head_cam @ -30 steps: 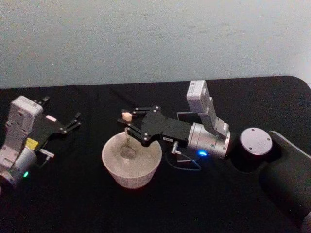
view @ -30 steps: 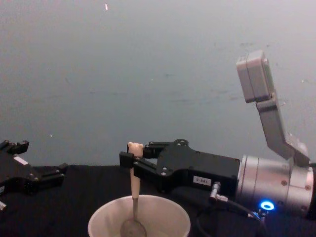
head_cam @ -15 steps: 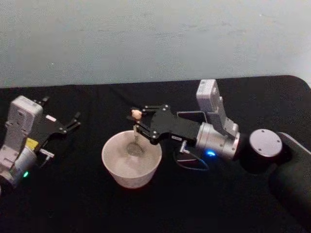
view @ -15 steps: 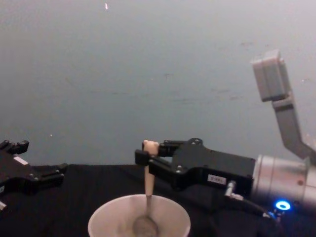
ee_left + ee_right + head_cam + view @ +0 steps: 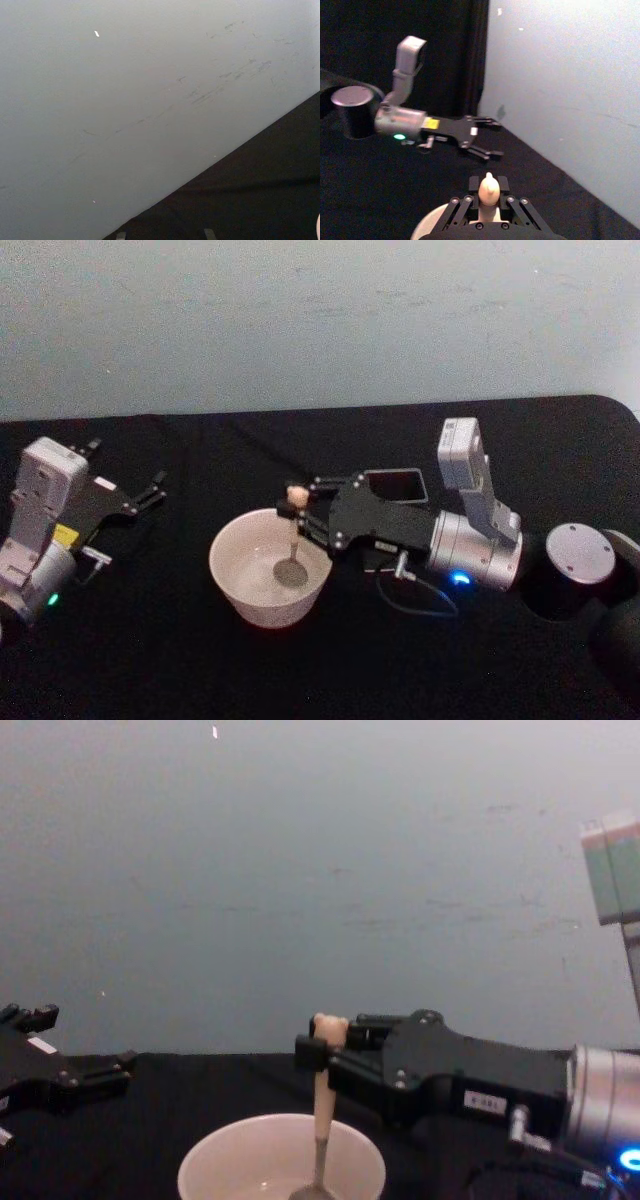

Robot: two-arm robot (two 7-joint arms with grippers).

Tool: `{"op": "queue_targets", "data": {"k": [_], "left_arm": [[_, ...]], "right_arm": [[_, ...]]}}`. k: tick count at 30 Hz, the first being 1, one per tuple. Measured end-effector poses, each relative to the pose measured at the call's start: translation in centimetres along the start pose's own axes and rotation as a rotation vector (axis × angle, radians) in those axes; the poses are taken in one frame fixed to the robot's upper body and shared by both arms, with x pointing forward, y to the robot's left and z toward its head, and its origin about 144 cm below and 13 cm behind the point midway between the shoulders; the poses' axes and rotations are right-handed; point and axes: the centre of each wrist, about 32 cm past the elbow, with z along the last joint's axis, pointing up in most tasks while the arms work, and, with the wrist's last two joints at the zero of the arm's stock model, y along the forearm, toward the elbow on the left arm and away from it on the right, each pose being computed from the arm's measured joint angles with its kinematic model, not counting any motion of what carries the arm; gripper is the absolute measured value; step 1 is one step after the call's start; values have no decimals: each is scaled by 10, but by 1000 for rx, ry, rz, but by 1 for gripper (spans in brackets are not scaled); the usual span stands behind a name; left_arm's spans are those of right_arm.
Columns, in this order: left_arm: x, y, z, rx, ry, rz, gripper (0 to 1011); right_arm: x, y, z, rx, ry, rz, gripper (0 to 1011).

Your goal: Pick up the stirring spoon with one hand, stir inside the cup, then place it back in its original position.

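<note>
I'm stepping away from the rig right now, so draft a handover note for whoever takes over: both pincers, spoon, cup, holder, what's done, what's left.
Right pincer: shut on the beige bear-knob stirring spoon, held upright with its metal bowl down inside the wide cream-white round cup.
Left pincer: open, parked off to the cup's left.
Dark grey square holder: behind the right pincer, to the cup's right.
Done: spoon picked up and in the cup.
Left: finish stirring, then return the spoon to the holder.

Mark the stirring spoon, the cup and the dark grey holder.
Stirring spoon (image 5: 322,1105): chest view, on the beige handle.
Cup (image 5: 268,608): head view, on the front outer wall.
Dark grey holder (image 5: 395,486): head view, inside its open top.
</note>
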Motion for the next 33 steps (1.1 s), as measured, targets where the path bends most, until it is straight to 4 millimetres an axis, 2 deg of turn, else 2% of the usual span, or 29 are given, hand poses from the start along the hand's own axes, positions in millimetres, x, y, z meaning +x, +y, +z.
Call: {"op": "queue_targets", "data": {"k": [7, 13, 22, 33], "left_arm": [[0, 0, 0, 0, 0, 0, 1001], [0, 0, 0, 0, 0, 0, 1001], [0, 0, 0, 0, 0, 0, 1001], [0, 0, 0, 0, 0, 0, 1001]], "right_arm": [[-11, 1, 4, 6, 13, 70, 213], [-14, 13, 6, 27, 16, 96, 212], [-1, 30, 4, 35, -3, 48, 212], [11, 25, 4, 22, -22, -11, 212]]}}
